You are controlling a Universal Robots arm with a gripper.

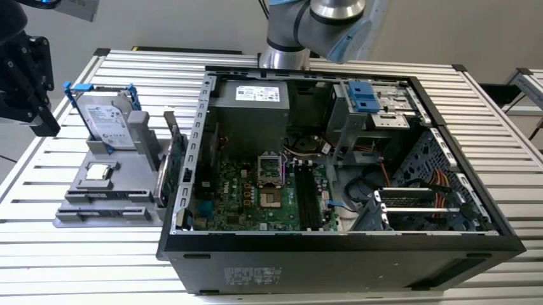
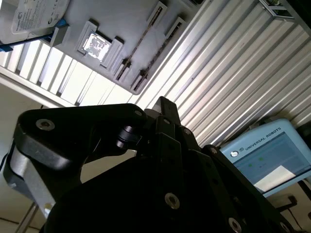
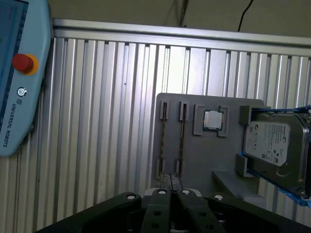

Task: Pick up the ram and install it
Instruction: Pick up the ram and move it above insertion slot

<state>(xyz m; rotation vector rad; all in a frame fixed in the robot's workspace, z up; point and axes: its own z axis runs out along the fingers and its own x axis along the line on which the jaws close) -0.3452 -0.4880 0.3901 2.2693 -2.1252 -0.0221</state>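
At 9 o'clock of the case [image 1: 339, 254], the ram [image 3: 182, 141] stands in its tray [image 3: 214, 160]. The end effector [image 3: 171, 178] hovers above, seemingly closed and empty. Approach step: grasping needs opening and alignment.

Item: ram [image 3: 165, 141] [image 2: 141, 41]. Two long, thin, dark sticks seen edge-on, standing on edge, parallel and just apart. Each is seated in its own pair of end slots on the grey holder tray [image 3: 204, 155], at the tray's end away from its hard-drive bay.
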